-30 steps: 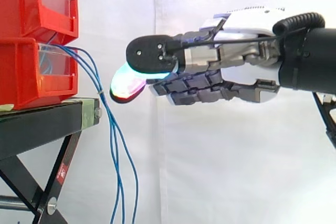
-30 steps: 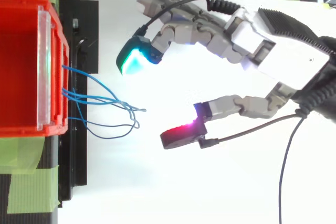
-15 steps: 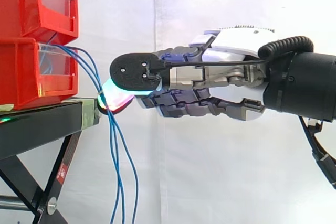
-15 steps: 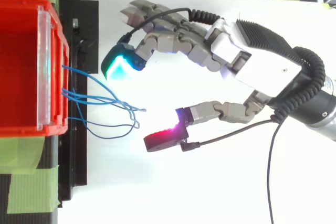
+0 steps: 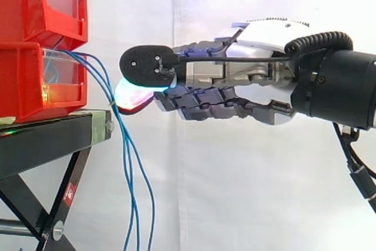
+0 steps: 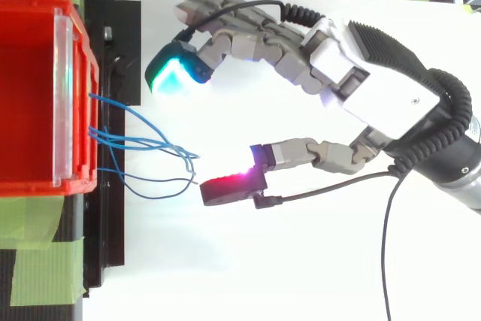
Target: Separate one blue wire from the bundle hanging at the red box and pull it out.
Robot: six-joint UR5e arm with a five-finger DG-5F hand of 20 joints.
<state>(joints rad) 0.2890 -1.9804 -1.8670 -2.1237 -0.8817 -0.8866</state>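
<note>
A bundle of thin blue wires comes out of the front of the lower red bin and hangs down past the stand's edge. My hand reaches in from the right at bin height and is open, with the thumb spread well apart from the fingers. The red-glowing thumb tip sits just right of the outermost wire loops, and I cannot tell if it touches them. The green-glowing fingertips hover beyond the bundle, close to the stand. No wire is held.
Two red bins are stacked on a black scissor stand. Green tape holds the bin to the stand. A white curtain hangs behind, and a white surface lies below the hand.
My hand has advanced left toward the bins and sunk a little. The thumb tip has come up to the wire loops. The wires hang as before.
</note>
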